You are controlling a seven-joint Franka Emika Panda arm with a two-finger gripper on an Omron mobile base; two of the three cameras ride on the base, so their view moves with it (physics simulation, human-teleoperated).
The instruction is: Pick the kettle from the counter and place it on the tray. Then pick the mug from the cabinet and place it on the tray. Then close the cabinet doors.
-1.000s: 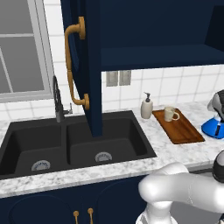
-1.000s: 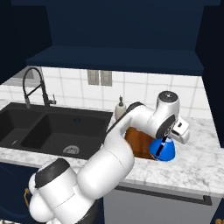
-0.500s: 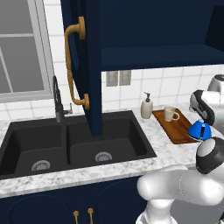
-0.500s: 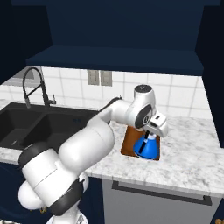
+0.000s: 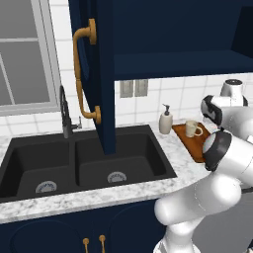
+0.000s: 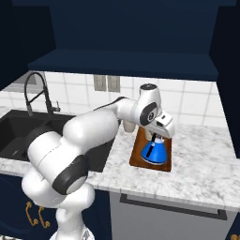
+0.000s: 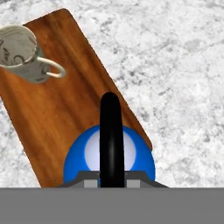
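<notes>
The kettle, a small bright blue cone with a black arched handle, sits upright over the near end of the tray, close to the tray's front right corner. I have it held: my pincer is nearly shut, clamped on the black handle from directly above. In the hand view the kettle shows as a blue dome with the handle's black bar rising up the middle of it, and the tray lies beneath as a long reddish-brown board.

I cannot tell whether the base is touching the wood yet or hanging just above it. To finish this step well, I judge I should lower straight down until the base rests flat, keep it fully inside the low rim since it sits near the tray's edge, then spread the pincer and lift straight up so the handle is not dragged.

The kettle's long axis runs vertically, wide base down and knob up. Its handle arch runs at a slant to the tray's length, pointing to the right of the mug.

That cream mug stands at the far end of the tray, well apart from the kettle, handle loop turned toward the tray's right side. The speckled marble bench surrounds the tray. In the left base view a navy cabinet door hangs open over the black sink.
</notes>
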